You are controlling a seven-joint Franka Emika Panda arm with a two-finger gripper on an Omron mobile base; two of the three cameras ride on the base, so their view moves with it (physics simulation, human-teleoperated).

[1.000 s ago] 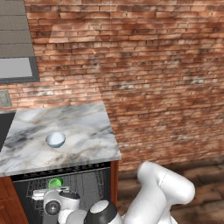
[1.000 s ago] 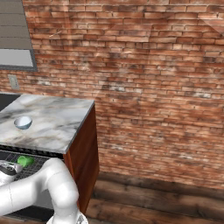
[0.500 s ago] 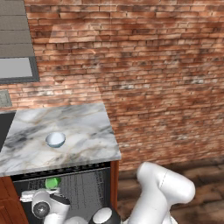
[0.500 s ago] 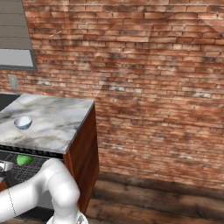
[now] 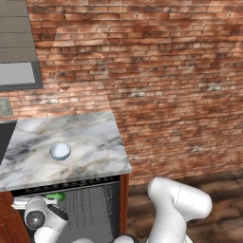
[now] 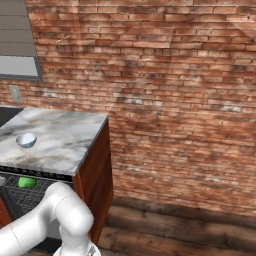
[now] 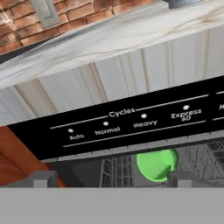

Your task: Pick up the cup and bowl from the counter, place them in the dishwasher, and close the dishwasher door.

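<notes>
On the left of the left base view, the bowl point(image 5: 60, 151) sits on the counter point(image 5: 95, 142), out in the open with nothing touching it. Just below, under the counter's thick edge, the cup point(image 5: 56, 196) peeks out green from the top rack of the open dishwasher point(image 5: 95, 209). The arm bends low there, with its hand down by the rack. Moving right, there is a brown wooden cabinet side point(image 6: 95, 175) and then a red brick wall point(image 5: 166, 85). In the hand view, the gripper point(image 7: 113, 180) is right in front of the cup, with 1 finger tip on each side and wide apart. The tips do not look like they are touching the cup. I think step 1 is about done: the cup is in the dishwasher. The bowl comes next. The hand will have to back out from under the counter edge, go up over the top, come down on the bowl's rim and pinch it. The bowl is smooth and shiny, so it may slip.
</notes>
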